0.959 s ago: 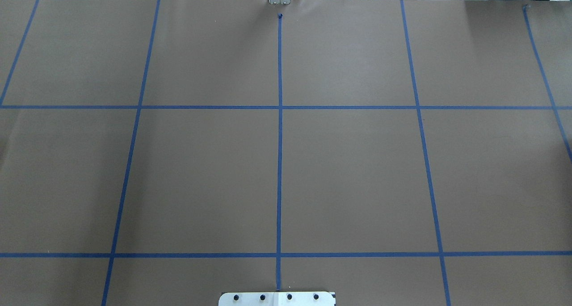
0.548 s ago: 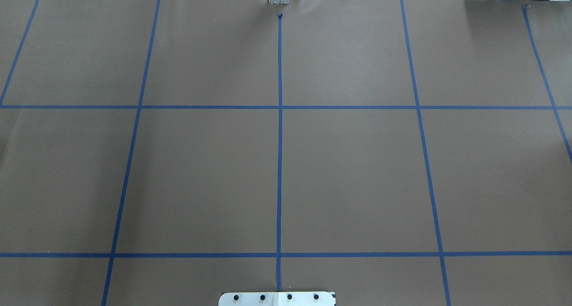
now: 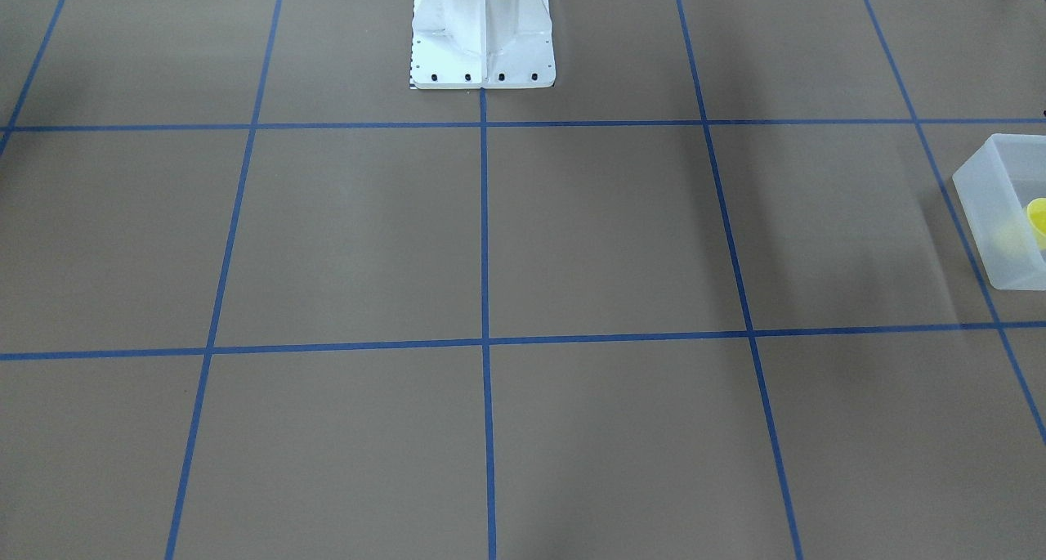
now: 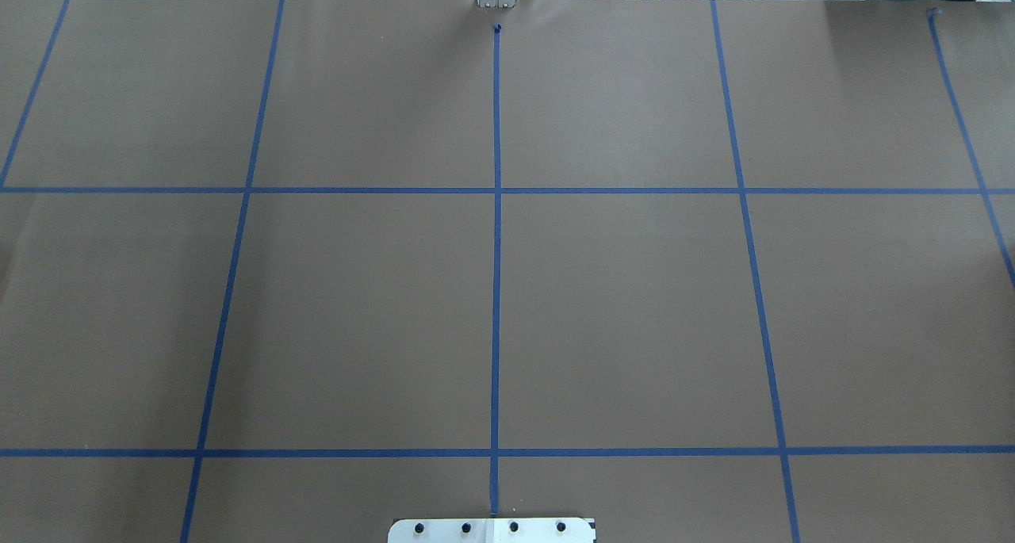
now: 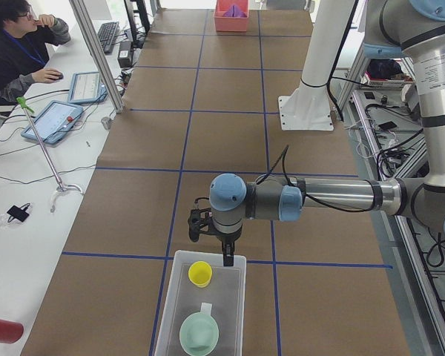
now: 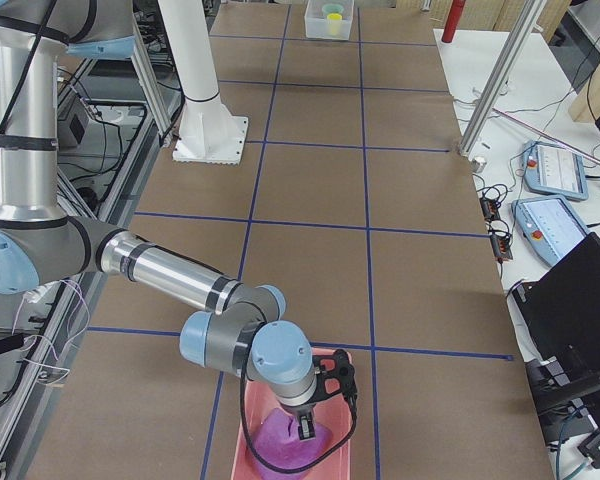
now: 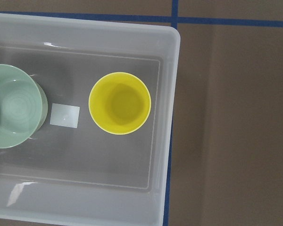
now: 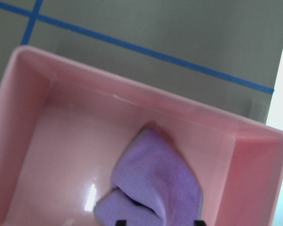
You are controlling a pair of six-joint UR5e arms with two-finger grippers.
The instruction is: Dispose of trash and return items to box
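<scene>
Already the yellow cup (image 7: 119, 102) stands upright inside the box (image 7: 174, 94), beside a green mug (image 7: 14, 106). The left gripper (image 5: 211, 245) hangs over the box's wall, and I cannot tell how wide it is. Well apart from the box, the right gripper (image 6: 305, 425) has its fingertips (image 8: 120, 222) spread, gripping nothing, above a purple cloth (image 8: 155, 188).

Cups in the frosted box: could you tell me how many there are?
2: a yellow cup upright near one end of the box, a pale green cup beside it, not touching.

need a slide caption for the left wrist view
Upright small translucent yellow plastic cup beside a pale green round vessel inside the rectangular frosted white plastic bin
</scene>
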